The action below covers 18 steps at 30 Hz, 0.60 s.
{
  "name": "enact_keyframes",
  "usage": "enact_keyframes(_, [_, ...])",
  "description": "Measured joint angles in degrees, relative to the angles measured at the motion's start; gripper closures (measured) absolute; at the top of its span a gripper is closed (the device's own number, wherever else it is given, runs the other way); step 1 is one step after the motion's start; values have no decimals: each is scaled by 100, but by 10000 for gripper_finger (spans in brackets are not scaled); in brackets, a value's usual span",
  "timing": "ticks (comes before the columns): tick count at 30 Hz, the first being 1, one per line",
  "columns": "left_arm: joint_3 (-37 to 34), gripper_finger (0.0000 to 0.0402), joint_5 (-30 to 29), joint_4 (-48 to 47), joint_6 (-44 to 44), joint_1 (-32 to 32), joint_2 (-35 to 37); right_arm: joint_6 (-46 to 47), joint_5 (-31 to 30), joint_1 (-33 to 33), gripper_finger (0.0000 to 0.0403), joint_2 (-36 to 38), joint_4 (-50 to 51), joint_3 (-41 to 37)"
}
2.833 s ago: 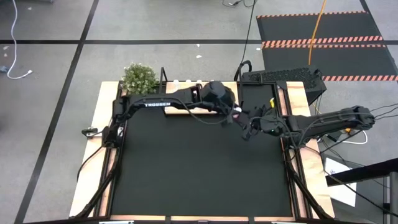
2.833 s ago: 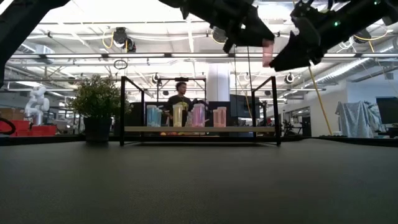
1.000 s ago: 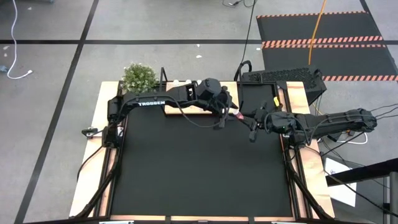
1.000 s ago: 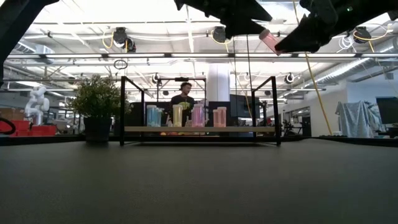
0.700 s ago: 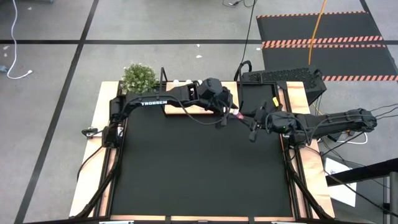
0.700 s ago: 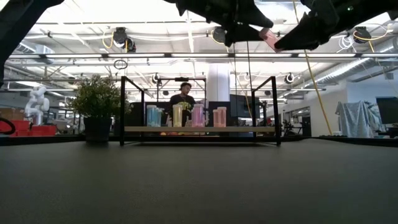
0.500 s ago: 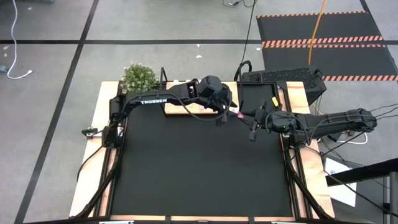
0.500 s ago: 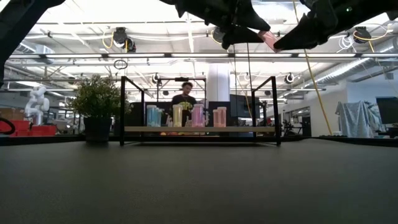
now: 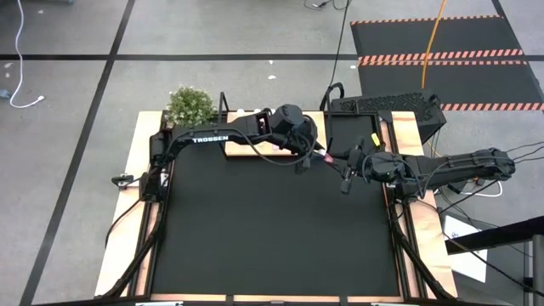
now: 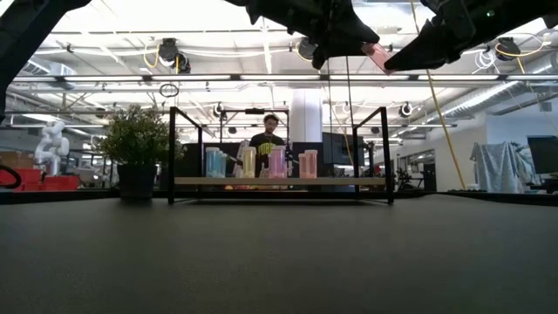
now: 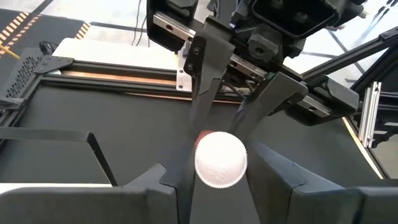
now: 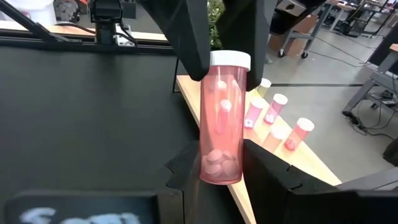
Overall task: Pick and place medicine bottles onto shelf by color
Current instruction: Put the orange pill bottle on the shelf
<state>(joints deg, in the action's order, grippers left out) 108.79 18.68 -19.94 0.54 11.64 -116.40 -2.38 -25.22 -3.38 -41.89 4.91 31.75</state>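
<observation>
Pink bottle held between both grippers, high above the desk beside the shelf

The right gripper (image 12: 221, 163) reaches in level toward the shelf (image 10: 279, 180), fingers narrowed onto the base of the pink medicine bottle (image 12: 223, 118). The left gripper (image 11: 219, 177) stretches out from over the shelf to meet it, its fingers drawn in beside the bottle's white cap (image 11: 221, 159); whether they press it cannot be told. On the shelf stand several bottles (image 10: 261, 162): blue, yellow and pink. A plant (image 10: 137, 139) stands just beside the shelf's end.
</observation>
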Motion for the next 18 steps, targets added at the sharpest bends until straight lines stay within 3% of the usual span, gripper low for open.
enact_keyframes(8, [0, 270, 1, 0, -3, 3, 4, 13, -64, 3, 286, 0, 62, 1])
enact_keyframes(18, [2, 279, -73, -727, -15, 342, 20, 946, -627, 7, 182, -2, 1029, 2])
